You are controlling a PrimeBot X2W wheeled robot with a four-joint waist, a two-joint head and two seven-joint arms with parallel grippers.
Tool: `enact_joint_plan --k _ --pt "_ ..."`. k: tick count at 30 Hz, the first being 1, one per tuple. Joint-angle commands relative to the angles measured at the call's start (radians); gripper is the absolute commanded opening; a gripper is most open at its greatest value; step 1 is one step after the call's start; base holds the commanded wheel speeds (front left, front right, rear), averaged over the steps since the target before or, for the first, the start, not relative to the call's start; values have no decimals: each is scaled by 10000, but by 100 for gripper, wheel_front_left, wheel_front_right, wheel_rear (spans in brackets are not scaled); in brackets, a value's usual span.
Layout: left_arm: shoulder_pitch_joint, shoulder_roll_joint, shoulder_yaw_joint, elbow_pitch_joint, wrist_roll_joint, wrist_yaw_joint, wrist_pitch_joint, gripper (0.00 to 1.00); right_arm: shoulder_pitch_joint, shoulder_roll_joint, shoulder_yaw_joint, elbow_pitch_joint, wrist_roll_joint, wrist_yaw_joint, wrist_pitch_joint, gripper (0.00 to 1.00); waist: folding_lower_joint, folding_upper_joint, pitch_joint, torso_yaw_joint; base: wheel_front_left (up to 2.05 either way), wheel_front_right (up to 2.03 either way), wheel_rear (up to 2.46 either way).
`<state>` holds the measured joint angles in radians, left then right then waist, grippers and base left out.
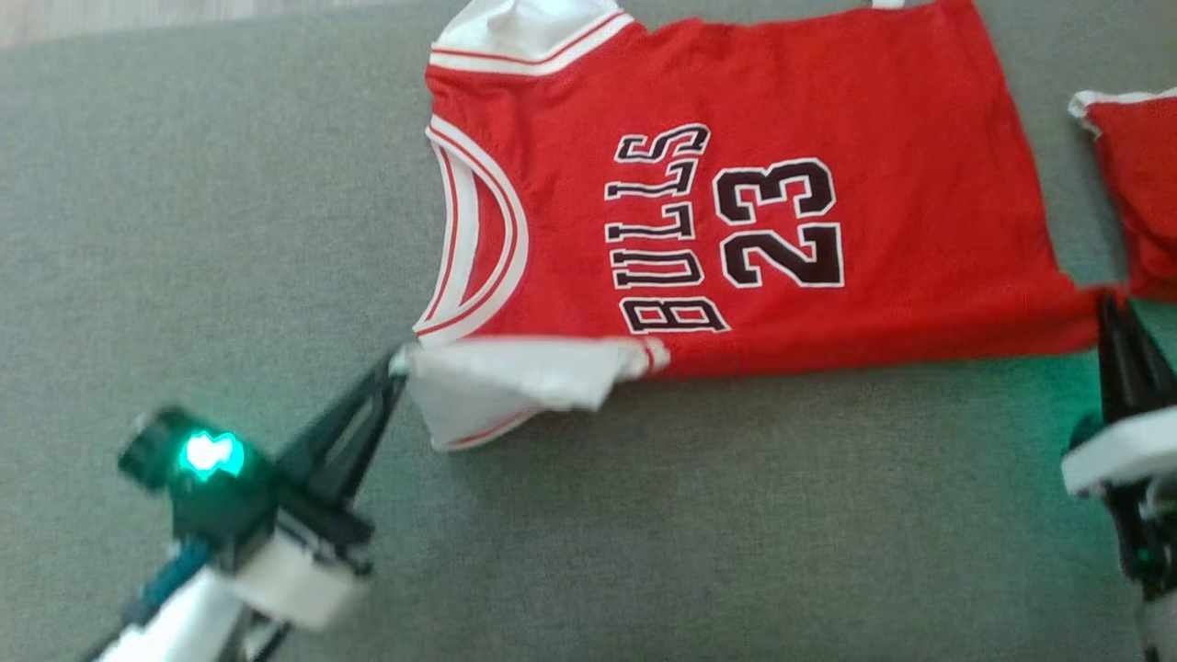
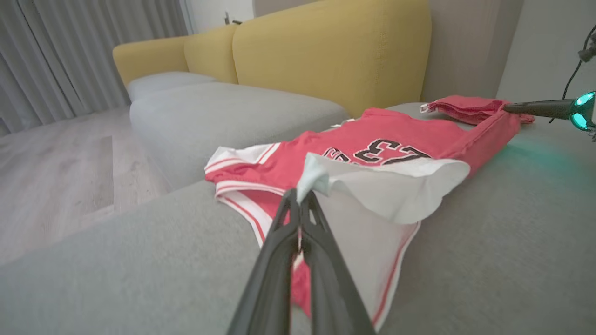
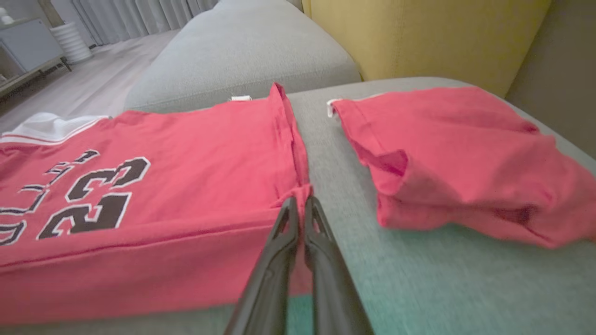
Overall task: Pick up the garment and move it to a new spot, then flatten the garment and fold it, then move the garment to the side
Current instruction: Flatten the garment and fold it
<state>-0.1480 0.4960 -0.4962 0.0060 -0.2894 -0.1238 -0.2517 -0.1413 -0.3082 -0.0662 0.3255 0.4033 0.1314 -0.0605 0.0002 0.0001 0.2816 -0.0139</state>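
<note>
Left pincer (image 1: 397, 362) grips jersey (image 1: 874, 119) (shoulder); right pincer (image 1: 1106, 300), hem.

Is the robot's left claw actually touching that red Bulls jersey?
Touching. The left wrist view shows the left gripper pinched shut on a white folded-over corner of the jersey, with fabric caught between its fingertips.

Long black jaws, white wrist housings (image 1: 294, 575), glowing green light (image 1: 213, 455)

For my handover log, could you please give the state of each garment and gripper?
Jersey, spread face up, near corners pinched.
Left gripper, shut on the jersey's shoulder corner.
Right gripper, shut on the jersey's hem corner.
Second red garment, loosely folded, lying apart.
</note>
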Motion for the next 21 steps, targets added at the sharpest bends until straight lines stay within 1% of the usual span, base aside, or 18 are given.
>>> enact_joint_plan --k 1,2,3,6,9,15,21 --pt "-649 362 326 -186 -28 0 26 0 -275 -173 113 -329 -9 -7 54 0 -2 -1 153 13 0 0 0" --pt "-975 415 251 -137 -35 -16 96 0 -443 -173 136 -352 2 -7 154 0 -2 -1 233 17 0 0 0" --pt "-1664 523 56 -20 -50 -41 206 0 -778 -165 118 -384 -15 -7 362 0 -2 -1 405 36 0 0 0" --pt "-2758 686 -332 237 -87 -60 300 0 -1286 -130 57 -407 -133 -7 633 0 -2 -1 677 63 0 0 0" --pt "-3835 845 -920 561 -239 -64 343 0 -1797 -67 34 -388 -232 -7 794 0 -2 -1 966 69 0 0 0" --pt "-5639 1048 -1809 1368 -496 -67 284 0 -2796 -200 216 -65 -352 -7 646 0 -2 -1 1480 57 0 0 0" --pt "-6835 1101 -2244 2088 -671 -68 140 0 -3657 -402 506 560 -492 -7 429 0 -2 -1 1764 53 0 0 0"
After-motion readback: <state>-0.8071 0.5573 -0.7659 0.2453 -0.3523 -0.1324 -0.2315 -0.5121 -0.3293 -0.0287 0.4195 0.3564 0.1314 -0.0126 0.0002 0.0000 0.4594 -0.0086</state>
